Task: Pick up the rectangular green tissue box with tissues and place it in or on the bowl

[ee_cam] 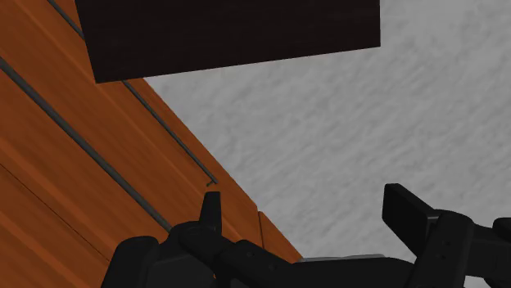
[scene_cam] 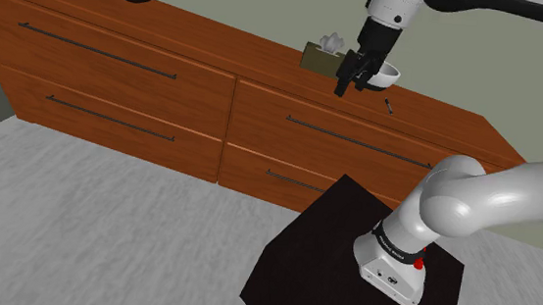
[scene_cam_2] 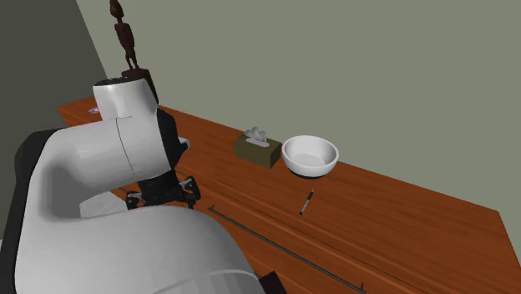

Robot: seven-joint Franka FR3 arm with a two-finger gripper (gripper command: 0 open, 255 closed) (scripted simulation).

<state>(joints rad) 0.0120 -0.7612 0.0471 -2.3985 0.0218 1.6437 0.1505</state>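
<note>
My fingers [ee_cam: 407,211] stood apart, empty, beside the drawer fronts [ee_cam: 74,188] | green tissue box [scene_cam_2: 257,148] sat on counter [scene_cam_2: 401,217] just beside white bowl [scene_cam_2: 310,155]

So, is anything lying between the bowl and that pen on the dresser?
Nothing. In the second exterior view, only a bare stretch of wooden dresser top separates the white bowl from the pen.

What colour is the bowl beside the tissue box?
The bowl is white, clearest in the second exterior view.
</note>
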